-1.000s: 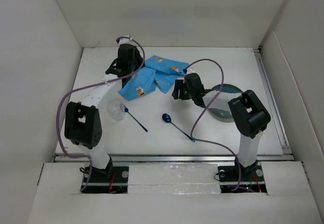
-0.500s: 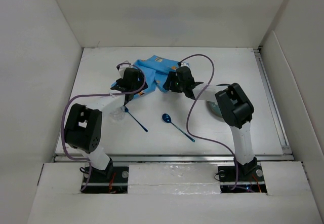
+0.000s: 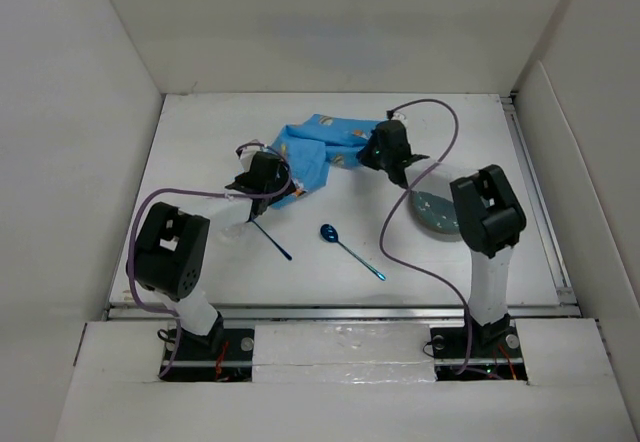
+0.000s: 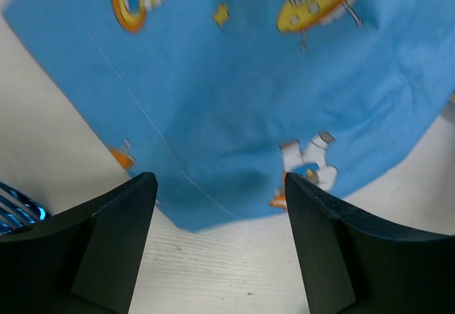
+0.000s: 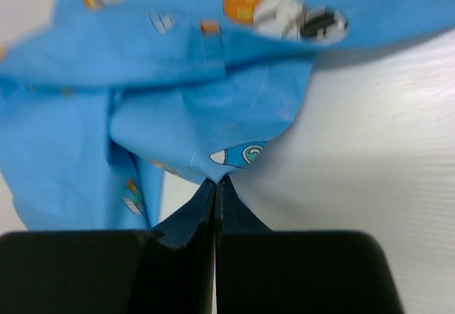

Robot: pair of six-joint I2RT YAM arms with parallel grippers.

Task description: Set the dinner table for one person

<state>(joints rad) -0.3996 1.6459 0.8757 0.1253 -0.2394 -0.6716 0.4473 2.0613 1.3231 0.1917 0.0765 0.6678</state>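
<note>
A: Left gripper (image 4: 220,186)?
B: Spread wide, empty, above placemat (image 4: 234,94) edge.
A: Right gripper (image 5: 215,183)?
B: Clamped on placemat corner fold.
A: Dinner table (image 3: 480,132)?
B: Under both arms; placemat crumpled at far centre.

- Left arm reaches forward from its near-left base, elbow bent, wrist held low.
- Left gripper (image 4: 217,186) points downward, its two black fingers spread wide apart.
- Right arm stretches further forward, forearm angled inward toward the left arm.
- Right gripper (image 5: 215,182) has its fingers pressed tightly together, pinching an edge of the blue placemat (image 5: 178,115).
</note>
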